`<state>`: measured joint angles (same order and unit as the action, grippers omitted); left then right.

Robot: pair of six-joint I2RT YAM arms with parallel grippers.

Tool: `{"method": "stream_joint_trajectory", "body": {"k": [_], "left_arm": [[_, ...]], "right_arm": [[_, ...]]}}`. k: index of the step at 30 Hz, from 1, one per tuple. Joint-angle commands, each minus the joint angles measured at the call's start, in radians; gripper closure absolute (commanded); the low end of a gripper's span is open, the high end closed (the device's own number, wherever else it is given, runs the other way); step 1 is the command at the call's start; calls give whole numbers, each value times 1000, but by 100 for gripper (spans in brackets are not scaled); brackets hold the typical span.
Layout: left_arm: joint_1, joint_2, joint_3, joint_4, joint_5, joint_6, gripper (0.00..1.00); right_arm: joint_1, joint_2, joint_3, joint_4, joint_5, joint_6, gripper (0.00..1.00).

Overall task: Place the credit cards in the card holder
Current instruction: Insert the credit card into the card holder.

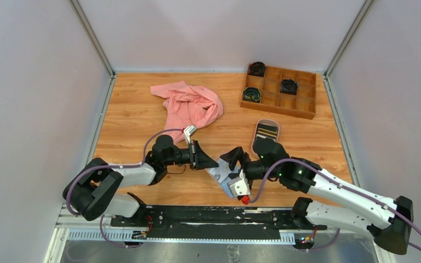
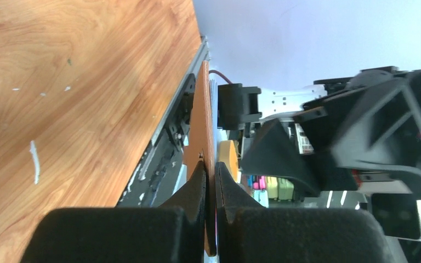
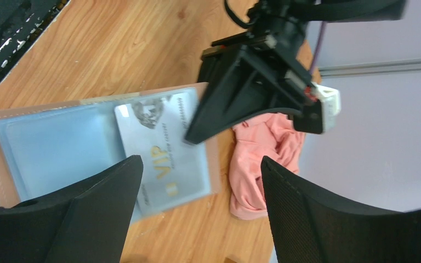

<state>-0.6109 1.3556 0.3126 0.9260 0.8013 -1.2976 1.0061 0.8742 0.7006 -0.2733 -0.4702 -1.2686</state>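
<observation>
Card holder open, near table's near edge, left gripper clamped on its rim. Grey card on the pocket beside; long axis along fold. Right gripper wide, directly above.

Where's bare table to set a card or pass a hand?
Free: wood left of the pink cloth; wood right of the tray, below the compartment box. Crowded: centre, left gripper and right gripper at the card holder.
</observation>
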Motion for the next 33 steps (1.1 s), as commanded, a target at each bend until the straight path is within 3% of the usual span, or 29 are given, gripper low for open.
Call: {"method": "stream_joint_trajectory", "body": {"k": [1,7,11,16,26,29,33], "left_arm": [[14,-36,1,-96,-11,101,100],[18,-65,-19,-158,-77,199,100],[17,-87,-46,-189,-144,250,100],[17,-173,-58,-279,-252,333,100],[-42,-391,-10,-649,-551,541,100],[-81,-413,5,-737,-653,586,100],[-172,-403,79,-878,-847,660,100]], "right_arm": [[6,-59,89,-155,-27,-6,17],[-45,-88,134,-227,32,100,17],[-184,-43,201,-245,40,229,17],[-427,69,315,-351,-66,422,17],[-701,281,462,-606,-249,573,18],[-758,331,523,-682,-329,569,19],[-764,315,476,-671,-403,576,18]]}}
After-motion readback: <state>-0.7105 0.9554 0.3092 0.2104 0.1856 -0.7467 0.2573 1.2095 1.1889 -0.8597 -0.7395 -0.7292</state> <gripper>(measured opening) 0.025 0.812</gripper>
